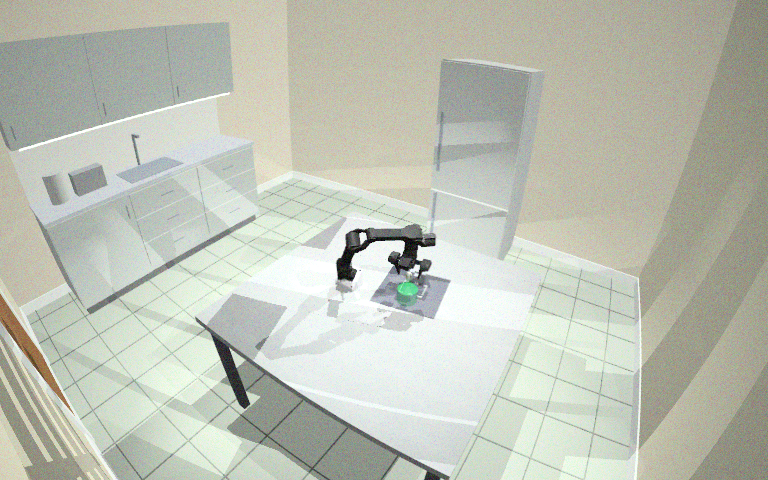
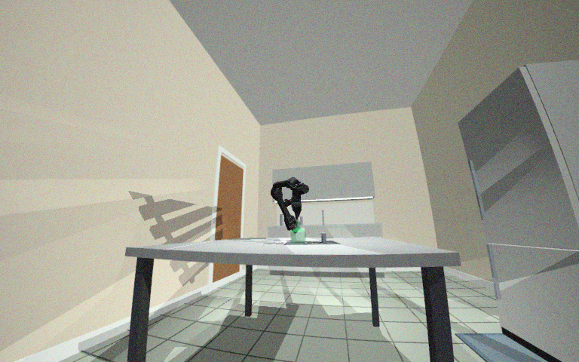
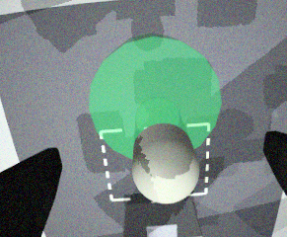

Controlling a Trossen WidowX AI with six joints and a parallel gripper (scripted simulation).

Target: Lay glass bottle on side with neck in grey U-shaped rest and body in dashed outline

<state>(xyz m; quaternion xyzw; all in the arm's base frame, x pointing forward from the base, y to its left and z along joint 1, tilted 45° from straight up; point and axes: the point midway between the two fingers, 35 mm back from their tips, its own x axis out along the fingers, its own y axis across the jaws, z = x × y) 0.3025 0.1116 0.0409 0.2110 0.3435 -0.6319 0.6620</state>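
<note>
The glass bottle (image 1: 407, 293) (image 2: 298, 234) (image 3: 155, 74), with a translucent green round body and a pale, rounded top on its neck, stands upright on a dark grey rectangular mat (image 1: 436, 307) (image 3: 15, 59), which lies on the white table (image 1: 376, 368) (image 2: 283, 256). It is not lying on its side, and its neck is out of the rest. The black parallel-jaw gripper (image 1: 410, 276) (image 2: 298, 224) (image 3: 163, 150) is spread practically as wide as it goes and has hold of nothing. In the wrist view its two dark fingers stand on either side of the neck, well apart from it. The black six-joint arm (image 1: 388, 233) (image 2: 277, 191) arches over, bringing the gripper above the bottle. White dashes of the outline (image 3: 107, 160) show around the neck in the wrist view, partly overlapped by the bottle. A small grey upright piece (image 2: 323, 237), seemingly the rest, stands near the bottle in the exterior view.
</note>
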